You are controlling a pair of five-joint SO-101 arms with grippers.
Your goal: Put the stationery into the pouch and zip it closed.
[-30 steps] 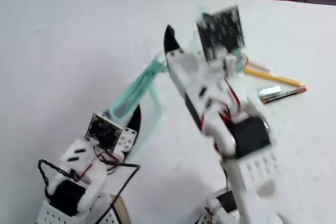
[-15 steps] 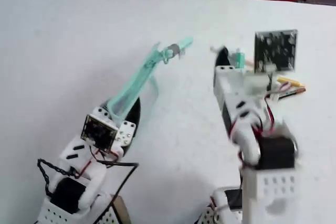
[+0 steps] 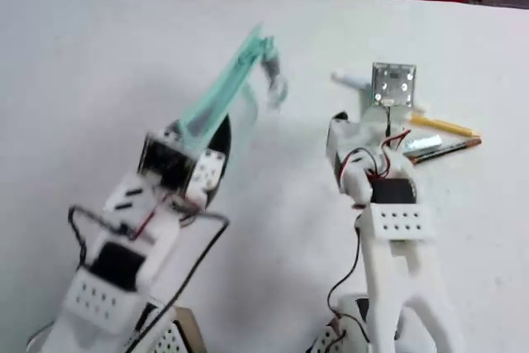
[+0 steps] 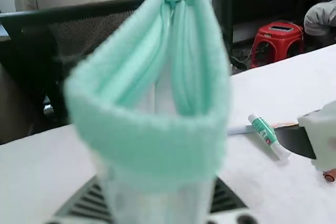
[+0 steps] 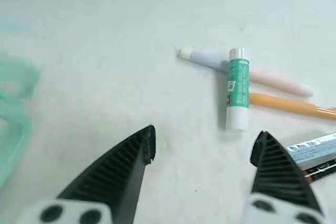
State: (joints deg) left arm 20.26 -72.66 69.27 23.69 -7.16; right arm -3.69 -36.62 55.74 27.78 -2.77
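Note:
A mint-green pouch (image 3: pixel 223 93) with clear sides is held up off the white table (image 3: pixel 99 64), my left gripper (image 3: pixel 198 150) shut on its lower end. In the left wrist view the pouch (image 4: pixel 152 103) stands upright with its mouth gaping. My right gripper (image 5: pixel 205 148) hangs open and holds nothing, just short of the stationery. A green-and-white glue stick (image 5: pixel 237 90) lies across a pastel pen (image 5: pixel 262 77), beside an orange pencil (image 5: pixel 289 107). In the high view the right gripper (image 3: pixel 347 126) sits between pouch and stationery, and the orange pencil (image 3: pixel 442 126) lies to its right.
A dark pen (image 3: pixel 450 148) and a small silvery-wrapped bar (image 3: pixel 421 143) lie by the pencil near the table's right side. The glue stick (image 4: pixel 268 136) and the right arm's finger (image 4: pixel 296 141) appear behind the pouch. A red stool (image 4: pixel 281 32) stands beyond the table.
The right arm has drawn away from the pouch's end and swung right, over the stationery. The left arm has lifted and turned the pouch, its zip end now higher.

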